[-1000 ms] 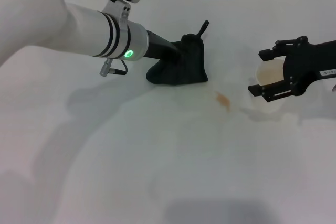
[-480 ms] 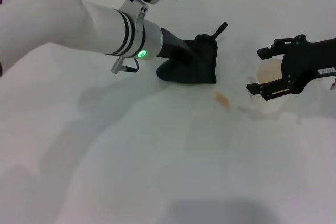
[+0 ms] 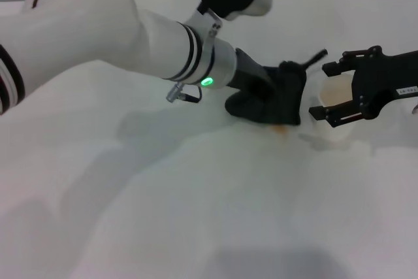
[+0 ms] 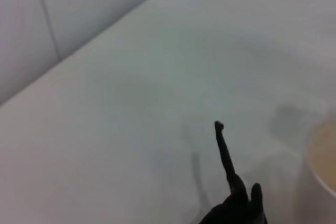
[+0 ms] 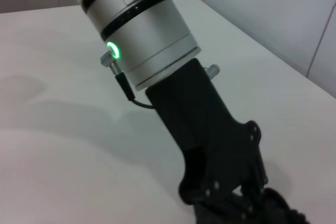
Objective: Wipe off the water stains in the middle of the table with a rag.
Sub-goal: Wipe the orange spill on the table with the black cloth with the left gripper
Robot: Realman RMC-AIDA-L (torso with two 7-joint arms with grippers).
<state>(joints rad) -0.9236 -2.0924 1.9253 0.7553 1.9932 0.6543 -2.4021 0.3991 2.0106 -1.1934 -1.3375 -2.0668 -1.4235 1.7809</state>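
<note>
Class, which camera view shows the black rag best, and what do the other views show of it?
The head view: the rag lies bunched on the table under the left gripper, beside the cup. The left wrist view shows only its thin tail; the right wrist view just a dark edge.

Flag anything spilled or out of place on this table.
An orange-amber water stain lies on the white table, peeking from under the black rag's edge beside the cup. Nothing else stands out.

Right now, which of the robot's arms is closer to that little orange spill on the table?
Left. The left gripper presses the rag onto the water stains. The right gripper sits apart to the side, around the cup.
</note>
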